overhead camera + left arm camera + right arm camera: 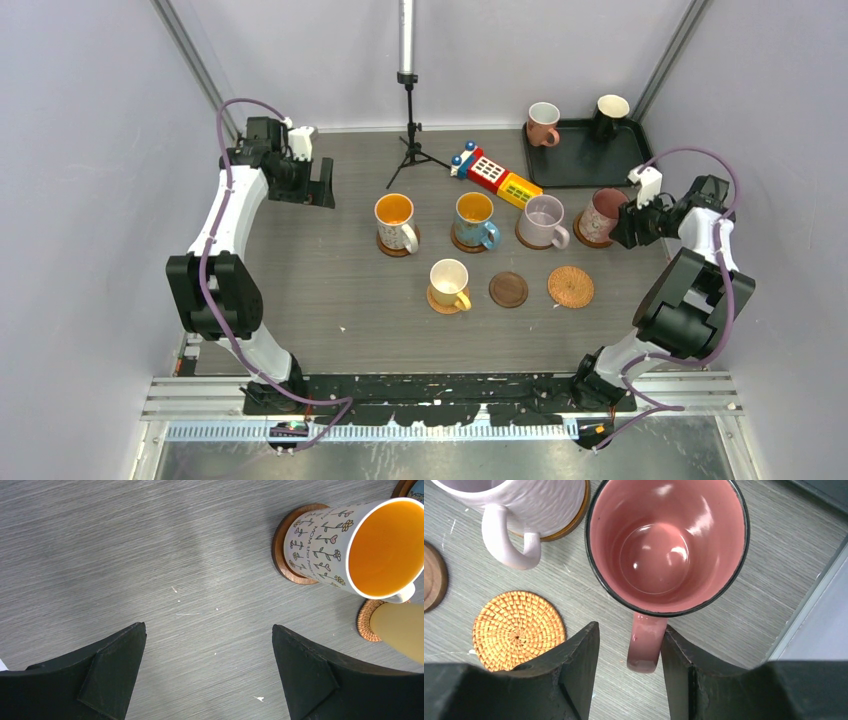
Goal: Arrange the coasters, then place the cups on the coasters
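At the desk's (330, 320) ten o'clock the left tool (208, 626) hangs with its jaws wide, holding nothing. At its three o'clock a white patterned cup (395, 222), a blue cup (474, 220) and a lavender cup (543, 220) sit on coasters. At the row's six o'clock are a yellow cup (450, 283) on its coaster, a bare dark coaster (508, 289) and a bare woven coaster (570, 286). A pink cup (666, 545) ends the row; the right tool (631, 627) straddles its handle, jaws parted, with a gap on one side

Lab: enclosed robot table (330, 300), tripod (410, 150)
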You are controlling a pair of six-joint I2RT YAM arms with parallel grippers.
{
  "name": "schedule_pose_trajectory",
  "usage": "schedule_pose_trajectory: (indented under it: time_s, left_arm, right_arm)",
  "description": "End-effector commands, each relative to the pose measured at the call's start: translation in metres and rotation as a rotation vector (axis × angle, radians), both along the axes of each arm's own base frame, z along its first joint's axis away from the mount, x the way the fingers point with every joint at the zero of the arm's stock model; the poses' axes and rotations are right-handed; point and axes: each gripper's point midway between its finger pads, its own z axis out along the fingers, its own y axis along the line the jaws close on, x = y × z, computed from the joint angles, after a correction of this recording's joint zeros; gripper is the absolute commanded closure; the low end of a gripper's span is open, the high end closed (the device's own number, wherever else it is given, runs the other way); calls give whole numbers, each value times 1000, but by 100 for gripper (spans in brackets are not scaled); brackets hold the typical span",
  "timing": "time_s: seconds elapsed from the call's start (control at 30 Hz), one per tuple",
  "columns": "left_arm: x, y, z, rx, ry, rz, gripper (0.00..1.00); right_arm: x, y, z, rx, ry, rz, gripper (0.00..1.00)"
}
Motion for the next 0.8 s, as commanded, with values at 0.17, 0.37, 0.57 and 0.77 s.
schedule_pose_trajectory:
  time_s: [0.17,0.37,0.57,0.77]
  left_arm:
    - [8,-5,7,-15,-37,-17,0]
    - [9,-6,4,-27,-26,-11,0]
    - [17,-6,5,-22,-34,-10,0]
    - [20,-2,8,-6,-44,2,0]
  right_arm:
    - [0,2,67,25,2,-13,23]
    - [26,-5,112,62,-34,-120,21]
    - [93,12,134,-43,-65,-197,20]
    - [162,37,125,-70,-67,-217,20]
